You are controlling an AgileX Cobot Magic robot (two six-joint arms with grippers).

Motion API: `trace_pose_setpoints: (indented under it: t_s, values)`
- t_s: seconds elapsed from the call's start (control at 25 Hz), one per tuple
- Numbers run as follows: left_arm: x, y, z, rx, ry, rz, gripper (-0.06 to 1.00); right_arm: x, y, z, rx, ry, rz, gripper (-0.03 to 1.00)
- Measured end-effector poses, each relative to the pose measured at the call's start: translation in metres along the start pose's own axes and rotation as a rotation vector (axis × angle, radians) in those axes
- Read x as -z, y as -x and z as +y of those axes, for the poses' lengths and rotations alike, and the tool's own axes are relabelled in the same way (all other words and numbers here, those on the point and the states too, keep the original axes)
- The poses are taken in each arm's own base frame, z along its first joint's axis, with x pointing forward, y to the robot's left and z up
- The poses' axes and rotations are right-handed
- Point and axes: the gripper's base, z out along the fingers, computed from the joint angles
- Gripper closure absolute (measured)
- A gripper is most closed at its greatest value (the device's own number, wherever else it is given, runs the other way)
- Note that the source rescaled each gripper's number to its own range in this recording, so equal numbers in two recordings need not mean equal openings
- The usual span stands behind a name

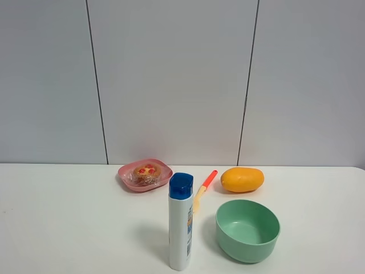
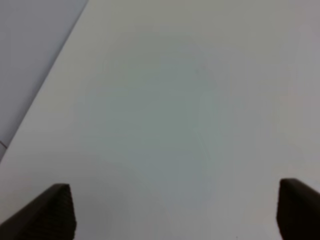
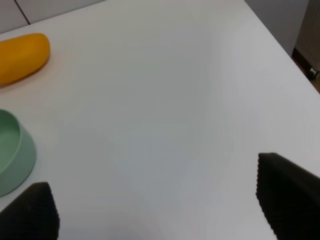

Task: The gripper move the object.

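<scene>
The object, a small golden-brown pastry (image 1: 146, 173) with red dots in clear wrap, lies in a pink dish (image 1: 126, 173) at the back of the white table. No arm shows in the exterior high view. My left gripper (image 2: 175, 212) is open over bare table, only its two black fingertips (image 2: 55, 212) showing. My right gripper (image 3: 160, 205) is open too, its fingertips (image 3: 285, 195) wide apart above the table near the green bowl (image 3: 12, 157) and the mango (image 3: 22, 56).
A white bottle with a blue cap (image 1: 181, 222) stands at the front centre. A green bowl (image 1: 247, 229) sits to its right. An orange mango (image 1: 242, 179) and an orange-yellow utensil (image 1: 204, 188) lie behind them. The table's right edge (image 3: 280, 42) is close.
</scene>
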Motion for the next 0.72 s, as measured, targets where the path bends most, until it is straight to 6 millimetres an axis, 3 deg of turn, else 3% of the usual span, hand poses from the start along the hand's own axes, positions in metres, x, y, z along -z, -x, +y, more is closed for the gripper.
trace_pose_setpoints:
  t_s: [0.72]
  values:
    - [-0.0015,-0.0001,-0.0020,0.039,-0.021,-0.006,0.16,0.0000,0.0000,0.0000,0.000,0.000,0.000,-0.03]
